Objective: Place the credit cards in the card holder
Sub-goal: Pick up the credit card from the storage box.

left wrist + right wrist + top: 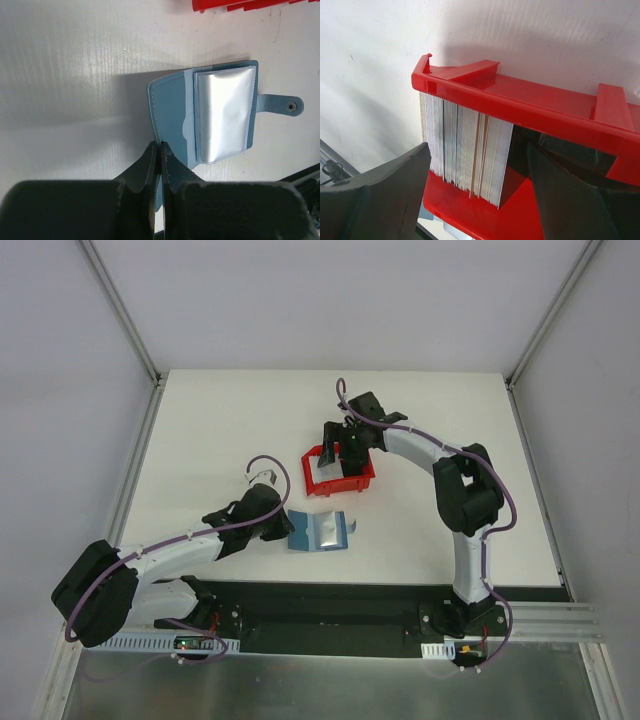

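Observation:
The card holder [318,531] is a teal-blue wallet lying open on the white table. In the left wrist view [205,115] it shows a shiny clear pocket and a clasp tab [288,105]. My left gripper [283,525] [160,150] is shut on the wallet's left edge. The credit cards [322,475] are a thick stack of thin white cards standing on edge in a red bin [362,480]. My right gripper [340,447] [477,155] is open and reaches down into the bin [530,107]. One finger is over the card stack [465,145], the other over the bin's empty part.
The red bin stands just beyond the wallet at the table's middle. A black strip [350,600] and metal rail run along the near edge by the arm bases. Grey walls enclose the table on three sides.

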Tool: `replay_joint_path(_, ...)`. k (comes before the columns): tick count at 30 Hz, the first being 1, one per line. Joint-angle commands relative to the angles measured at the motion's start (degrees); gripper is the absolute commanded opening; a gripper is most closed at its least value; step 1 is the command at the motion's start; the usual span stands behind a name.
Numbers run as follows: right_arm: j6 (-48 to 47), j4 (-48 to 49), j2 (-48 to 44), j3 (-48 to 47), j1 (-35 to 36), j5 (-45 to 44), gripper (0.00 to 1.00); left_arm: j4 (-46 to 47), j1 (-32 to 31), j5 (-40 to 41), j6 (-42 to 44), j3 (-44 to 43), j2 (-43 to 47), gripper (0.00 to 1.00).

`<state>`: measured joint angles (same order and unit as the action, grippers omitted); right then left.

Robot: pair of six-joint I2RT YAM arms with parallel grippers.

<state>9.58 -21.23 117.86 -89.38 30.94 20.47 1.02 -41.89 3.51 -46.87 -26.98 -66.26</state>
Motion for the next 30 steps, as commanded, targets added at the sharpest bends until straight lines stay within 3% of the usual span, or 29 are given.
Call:
replay_joint_path(1, 0.0, 1.4, -3.7, -0.2, 0.2, 1.7, 0.79, -0.8, 0.4, -0.2, 1.4, -1.4, -0.1, 0.00)
replay_joint_path(20, -0.4, 0.8, -5.1, 0.1, 0.2, 1.4, 0.56, -0.8, 0.5, -0.9, 1.3, -1.8, -1.2, 0.00)
replay_joint_path(30, -0.8, 0.1, -5.2, 0.1, 0.0, 0.5, 0.36, -0.8, 0.5, -1.2, 1.4, -2.2, -1.7, 0.00)
